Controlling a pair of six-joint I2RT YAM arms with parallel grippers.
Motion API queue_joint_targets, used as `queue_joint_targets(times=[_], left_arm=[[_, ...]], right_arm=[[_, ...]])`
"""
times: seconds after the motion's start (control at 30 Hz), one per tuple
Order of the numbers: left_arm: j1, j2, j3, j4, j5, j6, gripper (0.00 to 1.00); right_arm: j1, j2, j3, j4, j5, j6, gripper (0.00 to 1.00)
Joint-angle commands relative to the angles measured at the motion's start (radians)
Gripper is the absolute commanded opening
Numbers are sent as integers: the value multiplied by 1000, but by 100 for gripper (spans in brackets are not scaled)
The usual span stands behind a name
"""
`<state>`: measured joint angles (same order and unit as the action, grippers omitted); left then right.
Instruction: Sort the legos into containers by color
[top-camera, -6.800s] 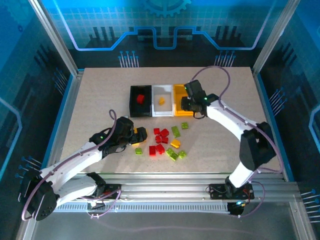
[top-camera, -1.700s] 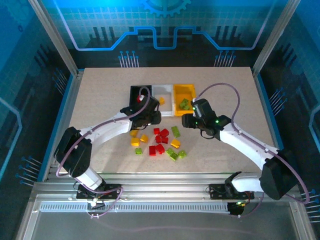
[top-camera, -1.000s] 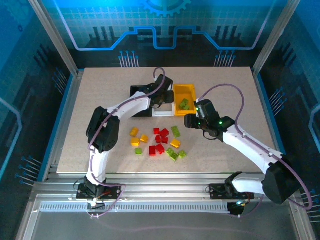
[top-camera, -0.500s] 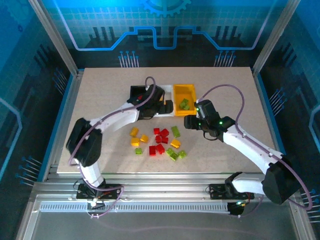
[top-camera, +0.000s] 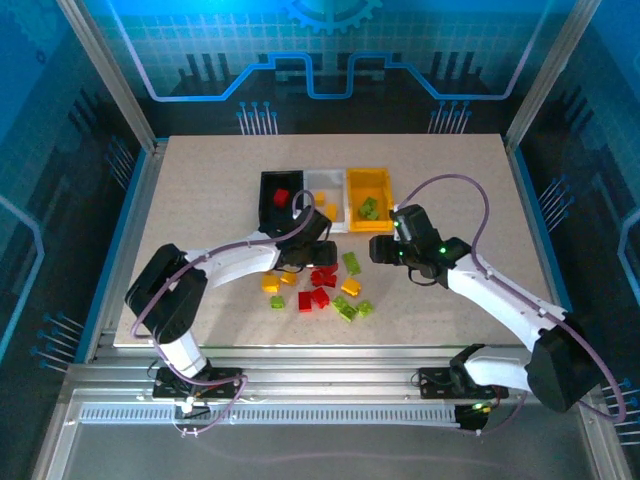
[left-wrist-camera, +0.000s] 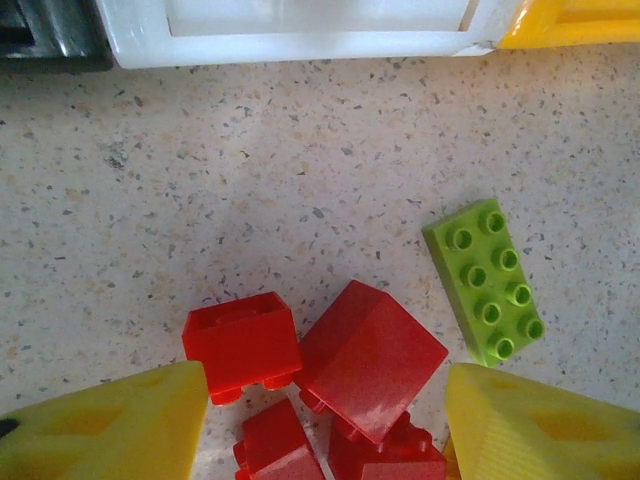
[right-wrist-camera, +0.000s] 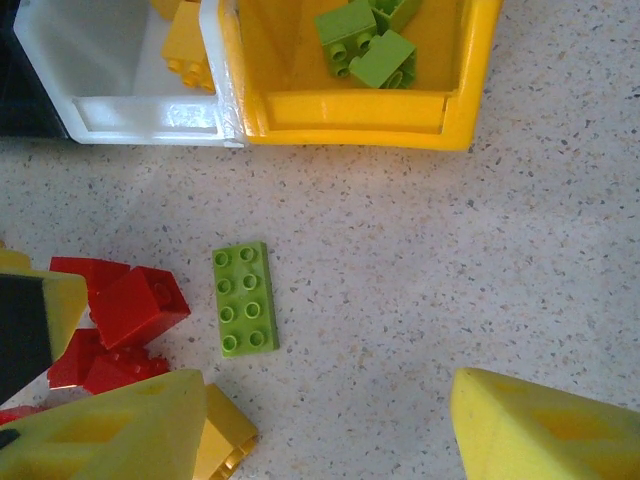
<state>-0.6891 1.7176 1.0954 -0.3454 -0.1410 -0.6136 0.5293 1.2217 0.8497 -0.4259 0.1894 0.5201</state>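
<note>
left gripper (left-wrist-camera: 320, 425) half-open, empty, straddling red glossy plastic bricks (left-wrist-camera: 368, 358), likely for black plastic bin (top-camera: 266, 196) | right gripper (right-wrist-camera: 330, 430) half-open, empty, above lime green flat brick (right-wrist-camera: 245, 298) on speckled counter (right-wrist-camera: 450, 260), likely for yellow-orange plastic bin (right-wrist-camera: 455, 115)

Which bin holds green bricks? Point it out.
The yellow bin, rightmost of the three: green bricks lie in it. The white bin holds yellow bricks, the black bin a red brick.
</note>
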Motion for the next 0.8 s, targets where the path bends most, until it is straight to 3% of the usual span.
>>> queue_joint_targets(times=[0.0, 0.1, 0.33, 0.47, 0.53, 0.77], left_arm=[[6, 43, 10, 6, -8, -19, 59], [12, 58, 10, -16, -31, -35, 54], [16, 41, -19, -26, -58, -30, 56], [13, -7, -66, 23, -48, -49, 73], [13, -52, -86, 48, -46, -53, 75], [15, -110, -52, -7, -91, -23, 70]], right_arm=[[3, -34, -10, 1, 0, 12, 66], [3, -44, -13, -2, 2, 11, 66], [3, -50, -18, 2, 0, 13, 66], [3, -48, -22, 3, -4, 12, 66], [3, -49, -22, 3, -3, 13, 66], [2, -47, -21, 7, -5, 16, 66]])
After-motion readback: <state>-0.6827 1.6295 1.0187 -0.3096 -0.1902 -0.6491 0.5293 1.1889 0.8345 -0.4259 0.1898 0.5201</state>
